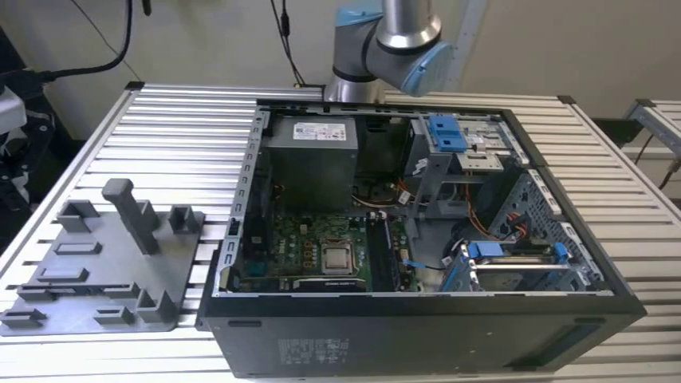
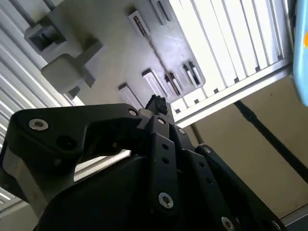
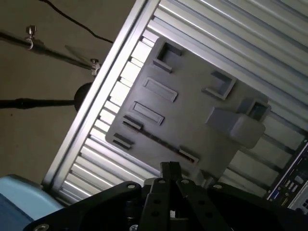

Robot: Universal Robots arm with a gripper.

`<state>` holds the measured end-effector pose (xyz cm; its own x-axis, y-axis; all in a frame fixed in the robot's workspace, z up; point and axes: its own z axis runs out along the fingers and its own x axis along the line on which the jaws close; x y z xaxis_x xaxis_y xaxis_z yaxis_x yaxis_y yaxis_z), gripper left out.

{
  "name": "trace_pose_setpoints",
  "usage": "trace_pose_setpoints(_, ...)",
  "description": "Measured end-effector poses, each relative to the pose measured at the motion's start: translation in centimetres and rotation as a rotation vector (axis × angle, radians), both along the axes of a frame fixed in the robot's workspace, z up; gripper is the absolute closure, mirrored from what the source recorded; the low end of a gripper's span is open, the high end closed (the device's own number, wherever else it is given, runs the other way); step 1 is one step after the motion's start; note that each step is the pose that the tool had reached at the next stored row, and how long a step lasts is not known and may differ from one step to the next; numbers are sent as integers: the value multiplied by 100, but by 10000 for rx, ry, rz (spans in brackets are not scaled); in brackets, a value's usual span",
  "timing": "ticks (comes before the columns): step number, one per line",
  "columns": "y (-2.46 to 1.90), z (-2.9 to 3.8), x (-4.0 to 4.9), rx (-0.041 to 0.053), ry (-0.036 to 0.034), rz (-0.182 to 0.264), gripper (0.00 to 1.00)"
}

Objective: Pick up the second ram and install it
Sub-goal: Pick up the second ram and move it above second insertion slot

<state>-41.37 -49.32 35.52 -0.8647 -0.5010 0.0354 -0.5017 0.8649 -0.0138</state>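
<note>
Hovering above tray (image 3: 192,110) with gripper (image 3: 169,166) closed, pinching nothing visible. Not managing to tell where ram is sitting. Judging this as approaching for pick: squaring to tray's long slot, holding still. Noting slatted table (image 1: 181,136) under tray, case (image 1: 426,335) just beside tray, cable (image 3: 72,21) trailing on floor beyond tray.

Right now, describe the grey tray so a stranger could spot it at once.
Find the open computer case on the slatted table. At its side, on the exterior view's left, lies the grey tray. It alone carries upright posts.
</note>
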Motion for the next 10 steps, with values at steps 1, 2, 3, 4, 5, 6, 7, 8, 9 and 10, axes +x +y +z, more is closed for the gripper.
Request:
trace_pose_setpoints(1, 0, 0, 0, 0, 0, 179, 89)
trace_pose_setpoints(2, 0, 0, 0, 0, -1, 355, 89)
trace_pose_setpoints(3, 1, -1, 0, 0, -1, 534, 89)
trace_pose_setpoints(4, 1, 0, 0, 0, 0, 731, 89)
trace_pose_setpoints(5, 1, 0, 0, 0, 0, 899, 89)
trace_pose_setpoints(6, 1, 0, 0, 0, -1, 1090, 89)
trace_pose_setpoints(7, 1, 0, 0, 0, -1, 1270, 89)
trace_pose_setpoints(8, 2, -1, 0, 1, -1, 1449, 89)
trace_pose_setpoints(9, 1, 0, 0, 0, 0, 1630, 89)
trace_pose_setpoints(10, 1, 0, 0, 0, 0, 1814, 89)
